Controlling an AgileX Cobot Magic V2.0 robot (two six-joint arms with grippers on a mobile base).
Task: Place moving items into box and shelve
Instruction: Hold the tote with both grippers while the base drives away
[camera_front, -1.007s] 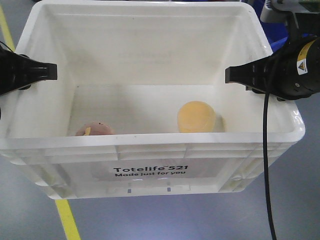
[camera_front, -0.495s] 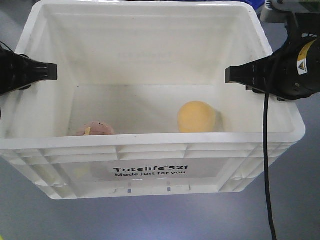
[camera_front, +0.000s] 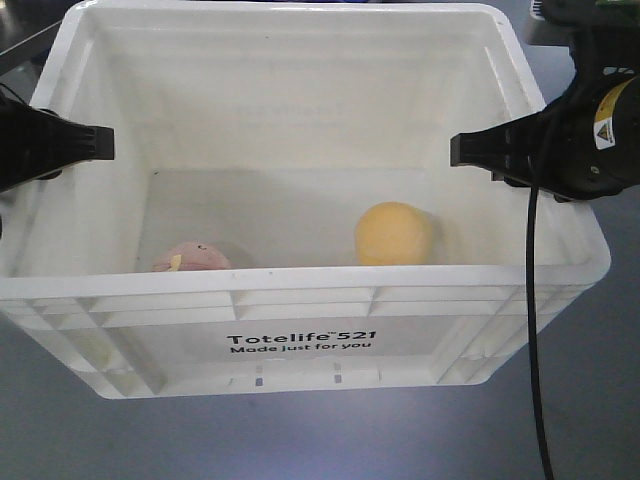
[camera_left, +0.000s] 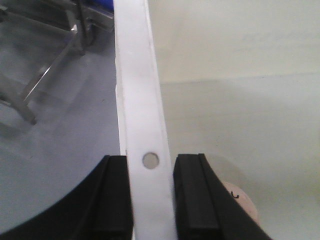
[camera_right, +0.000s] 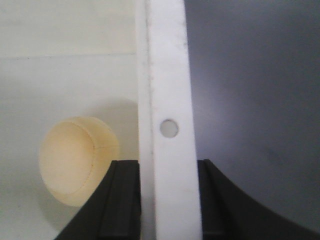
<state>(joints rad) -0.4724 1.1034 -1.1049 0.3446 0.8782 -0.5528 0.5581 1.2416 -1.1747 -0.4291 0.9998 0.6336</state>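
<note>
Across the middle of the front view sits the box (camera_front: 320, 283), a large white plastic crate with smooth walls, a ribbed rim and black print reading "Totelife 521 Made just for you" on the face turned to the camera. Its long axis runs left to right across the frame, its mouth opens upward, and grey floor (camera_front: 300, 440) shows below it.

At the left edge, the left gripper (camera_left: 152, 197) has its matte black jaws closed on the box's left rim, one jaw pressed to each side of the white strip, just below a small round hole (camera_left: 149, 160). At the right edge, the right gripper (camera_right: 170, 197) clamps the right rim the same way, with a jaw touching each face. A thin black cable (camera_front: 535, 350) hangs from it down past the box's corner.

Both items lie on the box floor, well apart from each other and below the jaws. The yellow-orange item (camera_front: 393, 233) is smooth, matte and rounded, and rests right of centre near the front wall. Its base is hidden by the rim, so its long axis cannot be told. The pinkish-brown item (camera_front: 190, 257) is dull, carries a small yellow mark, and sits at lower left, mostly hidden behind the front rim.
</note>
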